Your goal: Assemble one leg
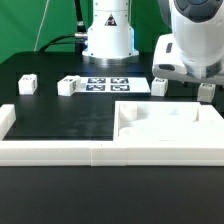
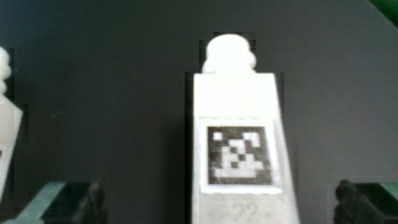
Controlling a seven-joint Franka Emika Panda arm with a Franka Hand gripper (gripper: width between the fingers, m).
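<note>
In the wrist view a white leg lies on the black table, with a rounded peg at its far end and a black-and-white tag on its upper face. My gripper is open, its dark fingers standing apart on either side of the leg's near end without touching it. In the exterior view the gripper hangs low at the right, just behind the large white slab. The leg under it shows just below it. Three more legs lie along the back of the table.
The marker board lies in front of the robot base. A white raised border runs along the table's front and the exterior view's left. Another white part shows at the wrist view's edge.
</note>
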